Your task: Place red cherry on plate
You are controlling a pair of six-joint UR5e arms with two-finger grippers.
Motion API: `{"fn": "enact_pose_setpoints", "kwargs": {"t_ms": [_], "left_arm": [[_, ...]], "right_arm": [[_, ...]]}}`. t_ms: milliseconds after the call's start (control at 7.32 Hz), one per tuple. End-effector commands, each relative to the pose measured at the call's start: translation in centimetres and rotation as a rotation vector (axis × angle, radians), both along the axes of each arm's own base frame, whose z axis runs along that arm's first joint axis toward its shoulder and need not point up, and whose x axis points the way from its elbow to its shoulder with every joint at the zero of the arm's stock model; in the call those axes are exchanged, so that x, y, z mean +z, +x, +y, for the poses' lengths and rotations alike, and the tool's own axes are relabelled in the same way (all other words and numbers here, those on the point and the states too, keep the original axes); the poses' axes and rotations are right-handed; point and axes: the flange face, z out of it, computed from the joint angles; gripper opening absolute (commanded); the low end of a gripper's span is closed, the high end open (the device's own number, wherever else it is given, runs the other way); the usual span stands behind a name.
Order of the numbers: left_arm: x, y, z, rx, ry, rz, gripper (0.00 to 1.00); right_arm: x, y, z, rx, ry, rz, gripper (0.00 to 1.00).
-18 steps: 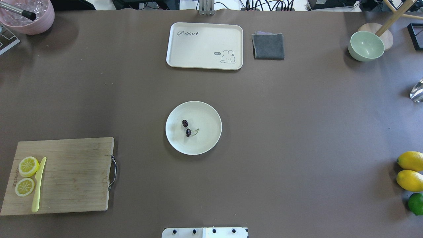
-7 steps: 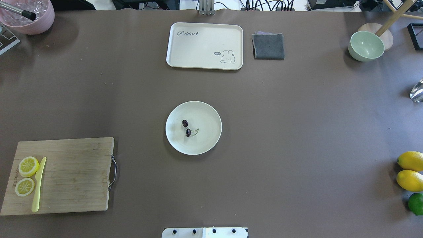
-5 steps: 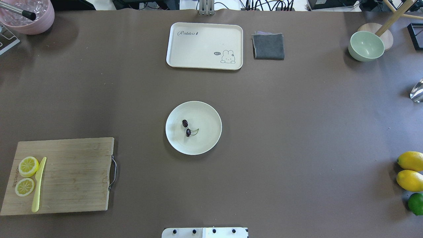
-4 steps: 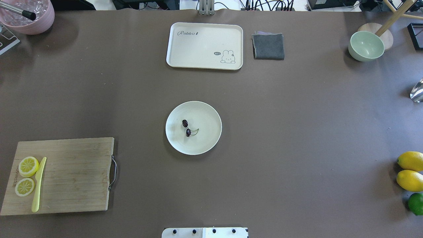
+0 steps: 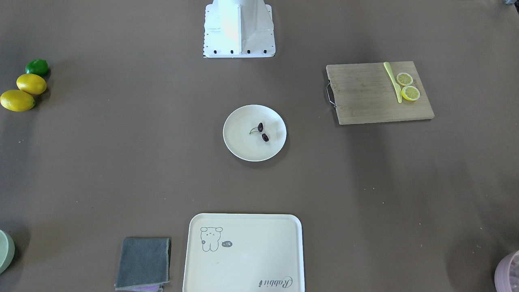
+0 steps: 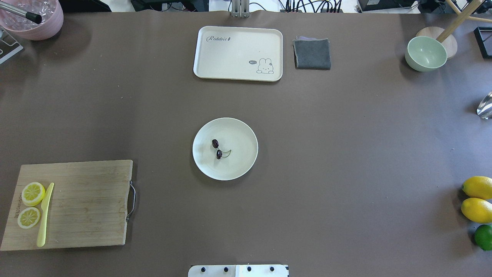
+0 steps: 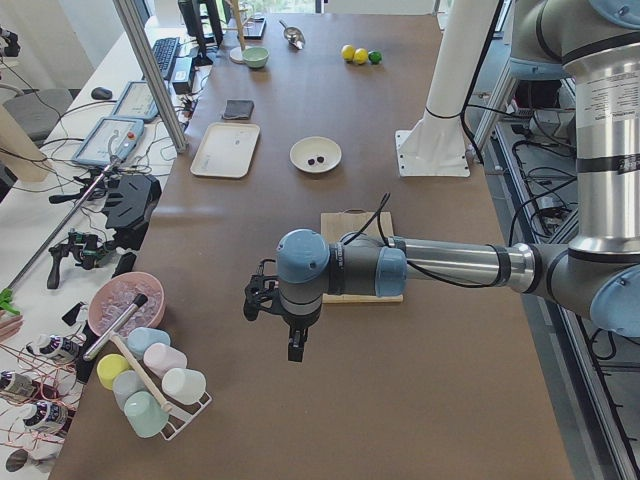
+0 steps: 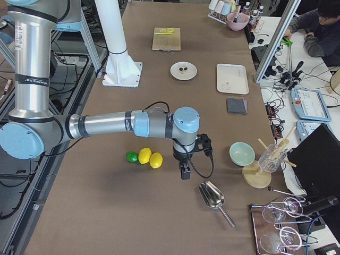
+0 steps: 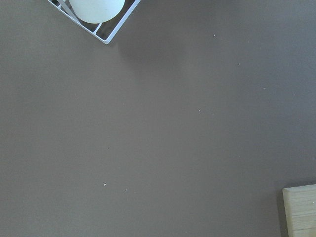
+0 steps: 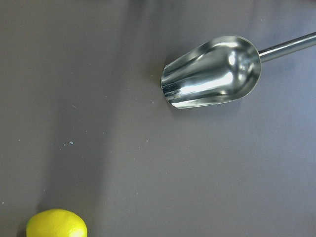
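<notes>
The red cherry [image 6: 217, 149], a pair of dark maroon fruits on thin greenish stems, lies inside the round cream plate [image 6: 246, 163] at the table's middle, left of the plate's centre. The front-facing view shows the cherry [image 5: 262, 132] resting on the plate [image 5: 240, 149] too. Both arms hang far from it. My left gripper [image 7: 293, 346] hovers over the table's left end, beyond the cutting board. My right gripper [image 8: 184, 172] hovers at the right end near the lemons. Only the side views show them, so I cannot tell if they are open or shut.
A cutting board [image 6: 88, 204] with two lemon slices [image 6: 30, 204] and a yellow knife is front left. A rabbit tray [image 6: 238, 54] and grey cloth [image 6: 312, 54] sit at the back. Two lemons [image 6: 476, 199], a lime, a metal scoop [image 10: 212, 71] and a green bowl [image 6: 426, 54] are on the right.
</notes>
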Motion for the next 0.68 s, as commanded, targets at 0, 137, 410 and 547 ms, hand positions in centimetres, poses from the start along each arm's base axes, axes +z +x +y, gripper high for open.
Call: {"fn": "enact_pose_setpoints", "kwargs": {"t_ms": [0,137,410,547], "left_arm": [[0.00,0.00,0.00,0.000,0.000,0.000,0.98],[0.00,0.00,0.00,0.000,0.000,-0.001,0.98],[-0.30,-0.01,-0.02,0.000,0.006,-0.001,0.98],[-0.30,-0.01,-0.02,0.000,0.006,-0.001,0.98]], "right_arm": [[0.03,0.00,0.07,-0.001,0.000,0.000,1.00],[0.08,0.00,0.12,-0.001,0.000,0.000,1.00],[0.08,0.00,0.12,-0.001,0.000,0.000,1.00],[0.09,0.00,0.13,-0.001,-0.001,0.000,1.00]]}}
